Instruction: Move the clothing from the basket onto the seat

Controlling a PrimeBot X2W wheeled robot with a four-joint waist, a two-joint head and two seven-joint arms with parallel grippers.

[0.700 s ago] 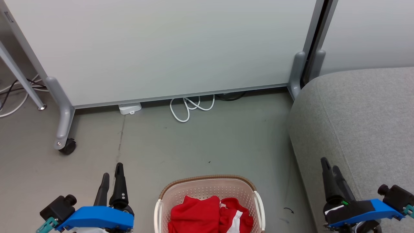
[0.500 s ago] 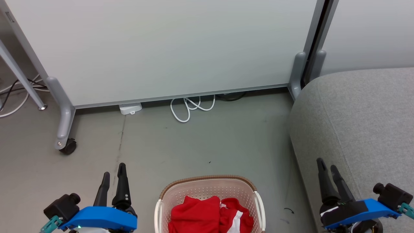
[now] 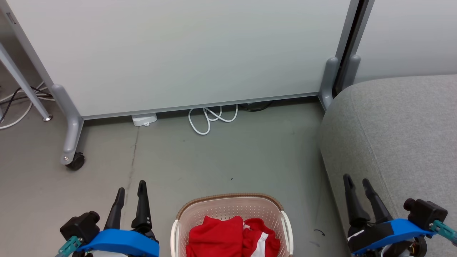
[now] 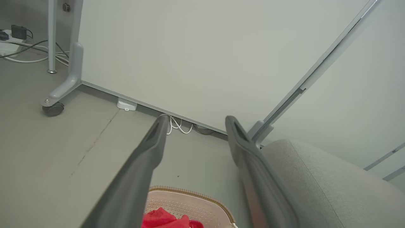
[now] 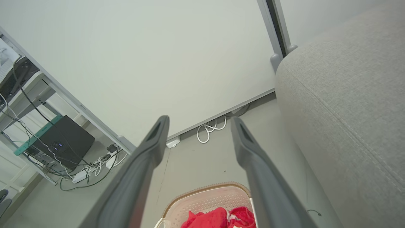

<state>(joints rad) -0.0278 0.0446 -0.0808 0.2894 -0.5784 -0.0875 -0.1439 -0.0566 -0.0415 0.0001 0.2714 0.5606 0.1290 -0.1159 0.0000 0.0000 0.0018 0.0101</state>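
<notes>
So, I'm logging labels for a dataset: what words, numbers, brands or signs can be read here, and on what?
None can be read.
The red fabric clothing in the cream perforated plastic basket shows a white stripe but no legible print.
Any marking on the black box by the cables or the white plug block is too small to tell.

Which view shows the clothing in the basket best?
The head view: the clothing lies uncovered in the basket, both red pieces and a white stripe visible, though cropped below. Both wrist views catch a smaller red patch at their bottom edge.
</notes>
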